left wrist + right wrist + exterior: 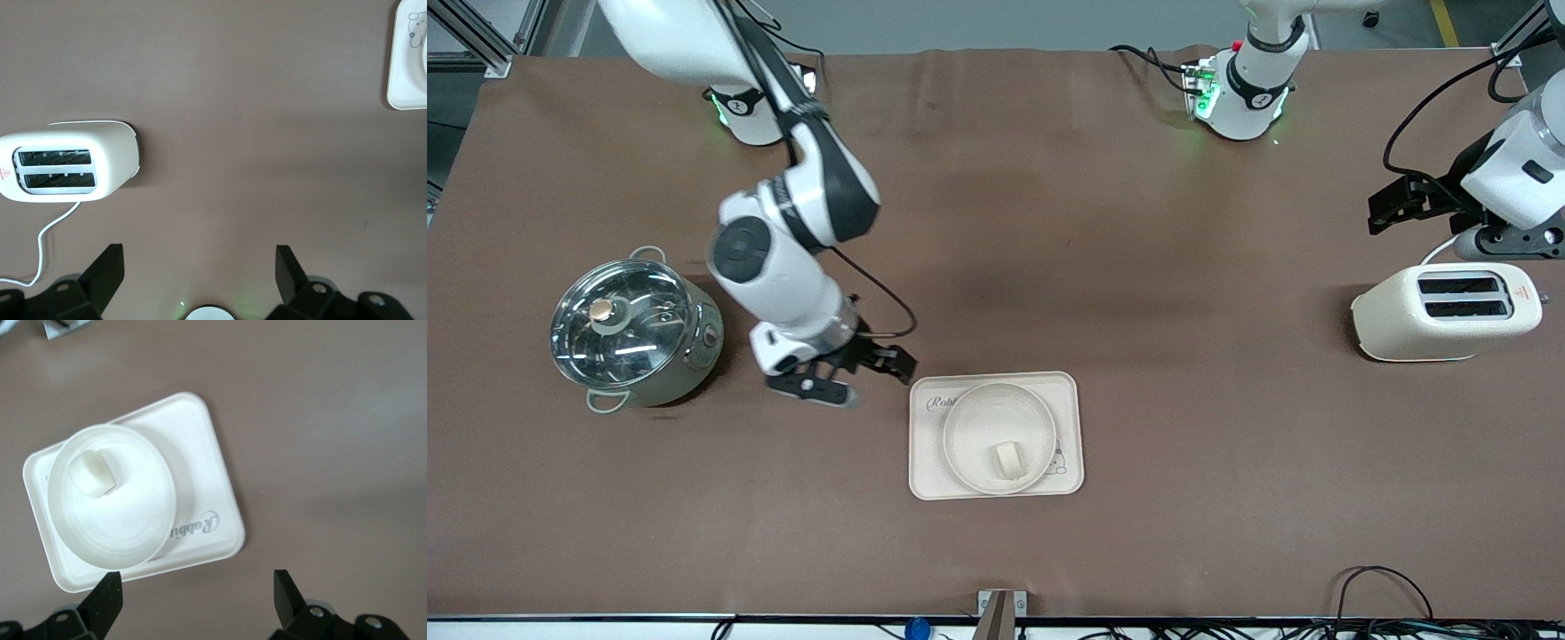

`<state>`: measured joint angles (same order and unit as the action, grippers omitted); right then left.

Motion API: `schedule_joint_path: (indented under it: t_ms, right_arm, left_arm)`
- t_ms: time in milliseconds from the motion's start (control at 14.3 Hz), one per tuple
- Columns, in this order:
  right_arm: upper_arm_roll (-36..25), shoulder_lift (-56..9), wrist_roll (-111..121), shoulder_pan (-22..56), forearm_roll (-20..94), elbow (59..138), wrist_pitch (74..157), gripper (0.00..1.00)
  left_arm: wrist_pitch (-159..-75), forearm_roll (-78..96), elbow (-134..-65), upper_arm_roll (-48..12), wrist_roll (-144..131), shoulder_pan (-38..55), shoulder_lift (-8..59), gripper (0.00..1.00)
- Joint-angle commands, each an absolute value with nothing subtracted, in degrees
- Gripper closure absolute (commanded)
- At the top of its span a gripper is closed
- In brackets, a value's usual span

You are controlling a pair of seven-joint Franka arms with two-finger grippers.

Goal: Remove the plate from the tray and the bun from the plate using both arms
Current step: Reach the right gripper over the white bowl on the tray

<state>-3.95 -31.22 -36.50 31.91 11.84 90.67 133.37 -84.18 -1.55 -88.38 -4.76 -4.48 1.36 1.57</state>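
The round cream plate (983, 418) sits on the rectangular cream tray (1069, 400), in the middle of the table near the front camera. The small pale bun (1009, 460) lies in the plate, on its nearer part. My right gripper (854, 378) is open and empty, well above the table beside the tray's edge toward the right arm's end. Its wrist view shows the plate (127, 520), the bun (92, 473), the tray (217, 520) and the open gripper (197, 600). My left gripper (1383, 209) is open and empty (200, 273), up over the table by the toaster.
A steel pot with a glass lid (631, 333) stands toward the right arm's end. A cream toaster (1445, 311) stands toward the left arm's end and shows in the left wrist view (67, 167) with its white cord. Cables lie at the table's near edge.
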Motion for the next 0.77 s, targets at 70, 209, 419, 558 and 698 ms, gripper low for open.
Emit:
schedule_joint_path:
  t_ms: [70, 209, 419, 558, 698]
  right_arm:
    - [-4.48, -42.78, -38.50, 33.92, 12.66, 81.49, 139.20, 0.00]
    - [-4.48, -47.00, -38.50, 34.45, 12.66, 79.55, 144.38, 0.01]
    - [-4.48, -50.62, -38.06, 34.28, 12.57, 77.53, 147.56, 0.06]
    - [-4.48, -52.02, -38.14, 33.84, 12.57, 76.12, 147.66, 0.17]
    - [-4.48, -53.52, -38.32, 33.84, 12.57, 75.50, 149.66, 0.32]
  left_arm:
    - [-83.76, -1.41, -86.92, -4.66, -4.22, 1.58, 2.72, 0.00]
    - [-83.76, -1.32, -86.92, -4.66, -4.22, 1.58, 3.43, 0.00]
    - [-83.76, -1.23, -86.92, -4.66, -3.87, 1.58, 3.60, 0.00]
    - [-83.67, -1.06, -87.01, -4.66, -3.43, 1.50, 4.30, 0.00]
    - [-83.67, -1.05, -87.01, -4.66, -3.43, 1.49, 4.39, 0.00]
